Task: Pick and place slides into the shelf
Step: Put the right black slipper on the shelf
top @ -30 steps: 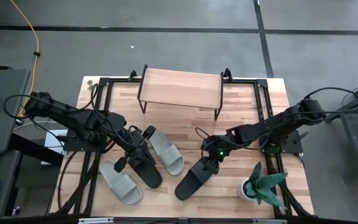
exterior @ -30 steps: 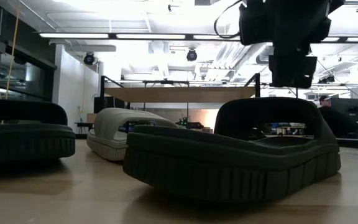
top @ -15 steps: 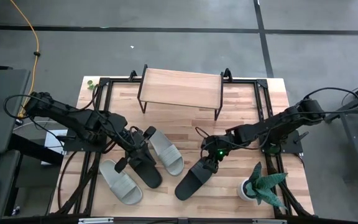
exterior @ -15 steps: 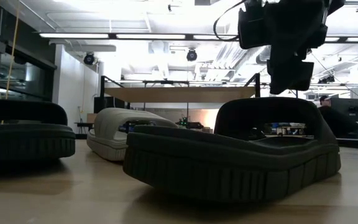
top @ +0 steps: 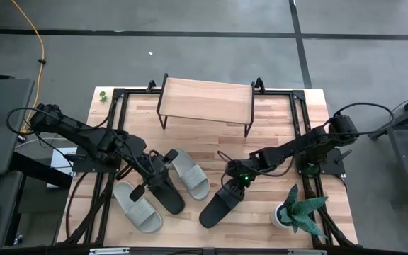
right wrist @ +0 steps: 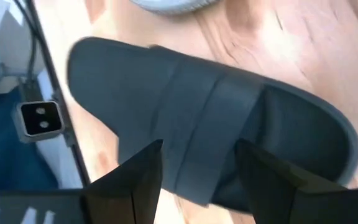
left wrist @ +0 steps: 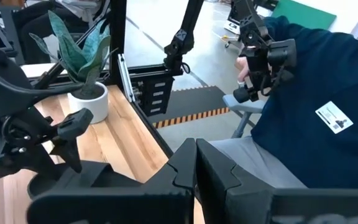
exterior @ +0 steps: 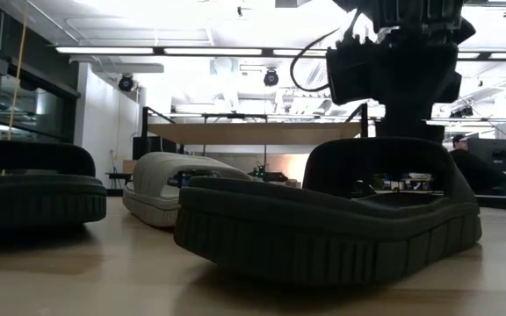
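The right gripper (top: 234, 187) hung with jaws part open over the strap of a black open-toe slide sandal (top: 219, 204) lying on the wooden worktop (top: 275, 120). The left gripper (top: 160, 170) was at another black sandal (top: 165, 191); its jaws were shut.

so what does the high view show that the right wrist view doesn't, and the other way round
Only the high view shows the shelf standing bare, the two pale slides, the second black slide under the left gripper, and the potted plant. Only the right wrist view shows the right gripper with its fingers open, straddling the strap, plus a person's blue sleeve at the table edge. Both show the black slide lying on the tabletop below the right gripper.
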`<move>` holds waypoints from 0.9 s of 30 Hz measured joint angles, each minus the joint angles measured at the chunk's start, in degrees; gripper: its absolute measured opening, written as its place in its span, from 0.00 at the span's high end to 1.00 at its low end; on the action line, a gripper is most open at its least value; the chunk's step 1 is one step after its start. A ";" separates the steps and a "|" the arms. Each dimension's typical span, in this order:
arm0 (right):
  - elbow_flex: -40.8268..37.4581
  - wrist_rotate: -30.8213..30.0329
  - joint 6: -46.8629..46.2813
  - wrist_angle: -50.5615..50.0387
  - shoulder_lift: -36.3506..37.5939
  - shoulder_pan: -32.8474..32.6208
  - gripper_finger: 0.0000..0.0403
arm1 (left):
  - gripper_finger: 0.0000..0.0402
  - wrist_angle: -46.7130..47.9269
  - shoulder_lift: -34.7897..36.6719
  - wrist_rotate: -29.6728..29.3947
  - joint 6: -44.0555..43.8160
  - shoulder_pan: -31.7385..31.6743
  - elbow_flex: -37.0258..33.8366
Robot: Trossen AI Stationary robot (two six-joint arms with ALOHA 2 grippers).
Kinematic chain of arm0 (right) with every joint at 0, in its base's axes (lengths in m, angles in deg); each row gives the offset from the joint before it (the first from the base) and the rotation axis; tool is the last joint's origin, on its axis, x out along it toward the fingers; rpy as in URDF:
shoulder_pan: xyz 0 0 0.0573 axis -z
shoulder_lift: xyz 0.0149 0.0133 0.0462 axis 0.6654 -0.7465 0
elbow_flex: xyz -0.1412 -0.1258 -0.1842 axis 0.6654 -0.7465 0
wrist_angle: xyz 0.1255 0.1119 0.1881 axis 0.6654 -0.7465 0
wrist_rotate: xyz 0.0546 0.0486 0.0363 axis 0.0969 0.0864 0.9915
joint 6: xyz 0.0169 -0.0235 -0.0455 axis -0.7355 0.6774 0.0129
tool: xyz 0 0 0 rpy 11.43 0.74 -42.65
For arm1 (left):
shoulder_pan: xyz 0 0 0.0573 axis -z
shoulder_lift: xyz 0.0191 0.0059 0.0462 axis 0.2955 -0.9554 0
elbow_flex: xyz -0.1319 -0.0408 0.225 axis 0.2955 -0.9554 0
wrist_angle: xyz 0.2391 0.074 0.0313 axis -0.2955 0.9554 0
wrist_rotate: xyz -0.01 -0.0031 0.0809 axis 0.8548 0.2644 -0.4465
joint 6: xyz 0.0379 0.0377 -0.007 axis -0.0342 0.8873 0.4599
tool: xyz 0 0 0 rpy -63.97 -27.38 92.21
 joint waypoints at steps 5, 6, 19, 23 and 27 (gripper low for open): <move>0.00 0.14 0.12 1.00 -0.14 -0.08 0.53 | 1.00 0.00 0.00 -0.02 0.04 -0.02 0.00; 0.00 0.10 0.14 1.02 -0.14 -0.23 0.53 | 1.00 0.00 0.00 -0.02 0.04 -0.02 0.00; 0.00 -0.93 -0.09 1.33 -0.14 -1.78 0.53 | 1.00 -0.03 0.00 -0.08 0.07 -0.02 0.00; -0.45 -1.44 -0.10 3.49 -0.14 -1.88 0.53 | 1.00 -0.04 0.00 -0.13 0.07 -0.02 0.00; -5.33 0.37 -3.05 13.29 -0.14 -1.90 0.53 | 1.00 -0.06 0.00 -0.13 0.07 -0.02 0.00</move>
